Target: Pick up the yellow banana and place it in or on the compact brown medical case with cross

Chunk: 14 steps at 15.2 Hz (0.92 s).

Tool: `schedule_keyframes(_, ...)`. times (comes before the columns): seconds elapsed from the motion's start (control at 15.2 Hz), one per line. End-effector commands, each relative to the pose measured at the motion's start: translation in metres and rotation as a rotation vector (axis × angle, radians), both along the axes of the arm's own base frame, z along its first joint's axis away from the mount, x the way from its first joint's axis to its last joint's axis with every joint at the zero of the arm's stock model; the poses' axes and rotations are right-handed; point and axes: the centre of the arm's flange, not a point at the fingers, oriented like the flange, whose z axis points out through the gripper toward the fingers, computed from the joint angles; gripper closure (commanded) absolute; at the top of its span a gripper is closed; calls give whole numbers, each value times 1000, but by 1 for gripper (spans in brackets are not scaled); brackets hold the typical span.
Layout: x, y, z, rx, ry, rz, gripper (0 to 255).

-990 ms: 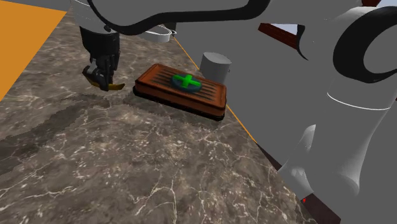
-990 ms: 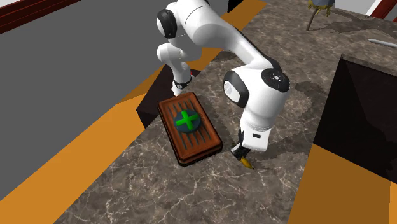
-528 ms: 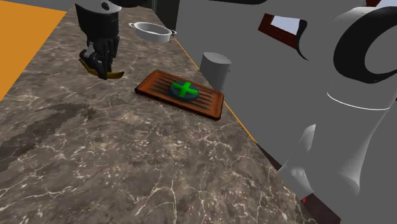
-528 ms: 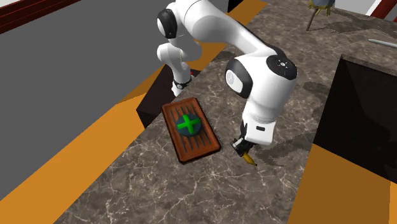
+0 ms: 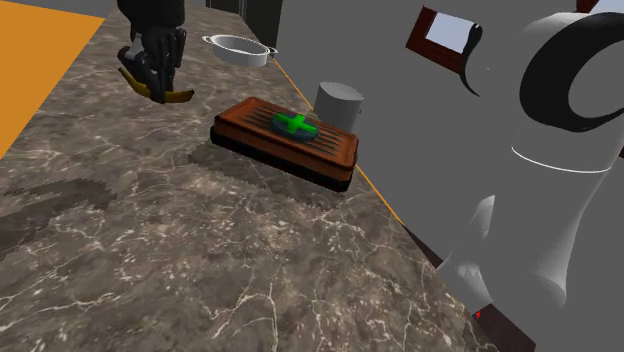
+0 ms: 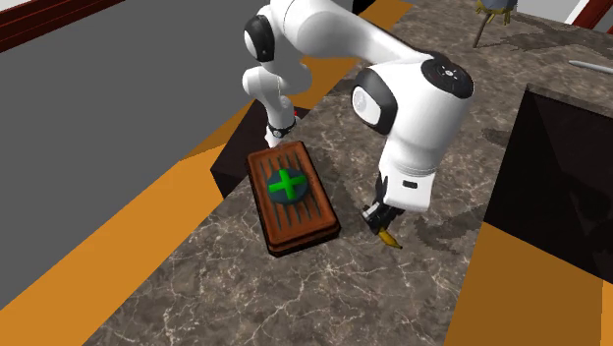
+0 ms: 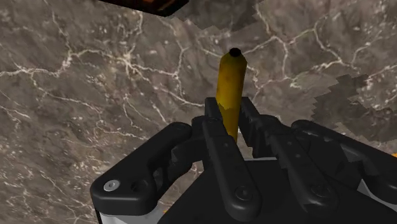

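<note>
My black gripper (image 5: 152,78) is shut on the yellow banana (image 5: 168,96), which hangs above the marble counter (image 5: 150,230). In the wrist view the banana (image 7: 229,83) sticks out from between the two fingers (image 7: 216,124), dark tip forward. The second exterior view shows the gripper (image 6: 381,218) with the banana (image 6: 390,236) just to the right of the brown case (image 6: 291,197). The case (image 5: 287,142) is a flat ribbed box with a green cross on a blue disc, lying to the right of the gripper in the shoulder view.
A grey cylinder (image 5: 338,105) stands behind the case near the counter's edge. A white pan (image 5: 240,47) sits at the back. Orange floor (image 5: 35,60) lies beyond the counter's left side. A dark sunken recess (image 6: 555,167) opens at the second exterior view's right.
The gripper has risen with the banana held in it, lifting it clear of the counter and carrying it upward in the shoulder view. The case stays where it was.
</note>
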Motion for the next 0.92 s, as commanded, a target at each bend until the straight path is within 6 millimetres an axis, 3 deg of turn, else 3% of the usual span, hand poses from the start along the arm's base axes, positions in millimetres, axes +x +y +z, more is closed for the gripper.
schedule_keyframes(0.0,0,0,11,0,0,0,255)
schedule_keyframes(0.86,0,0,76,0,0,0,255)
